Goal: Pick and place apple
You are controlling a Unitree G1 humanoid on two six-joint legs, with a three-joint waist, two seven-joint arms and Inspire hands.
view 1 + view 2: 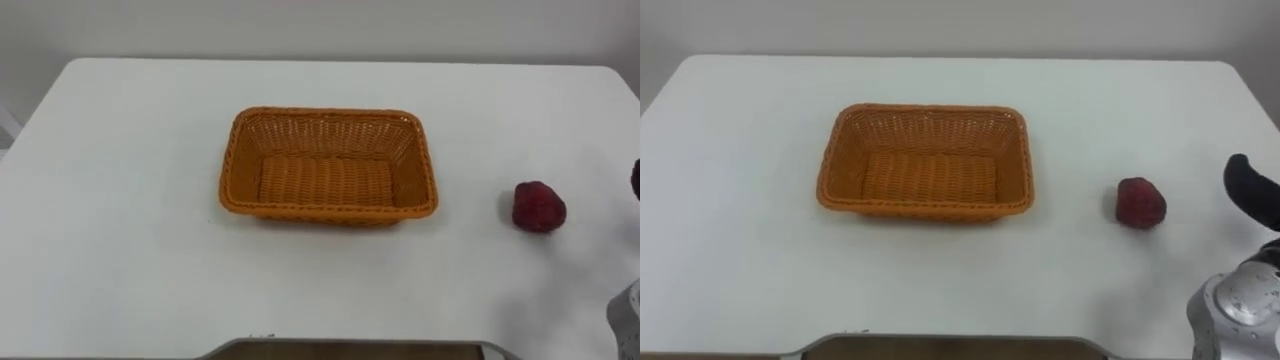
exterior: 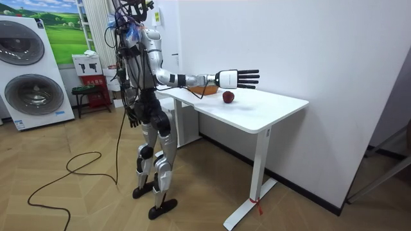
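apple [image 1: 539, 207] right of basket [image 1: 330, 211], apart | right robot hand [image 2: 230, 79] fingers straight, near right edge of table [image 1: 120, 200]

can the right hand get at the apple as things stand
Probably yes: the right hand is open just right of the apple, with bare table between; the basket sits further left.

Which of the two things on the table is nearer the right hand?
The red apple: it lies right of the orange wicker basket, close beside the right hand.
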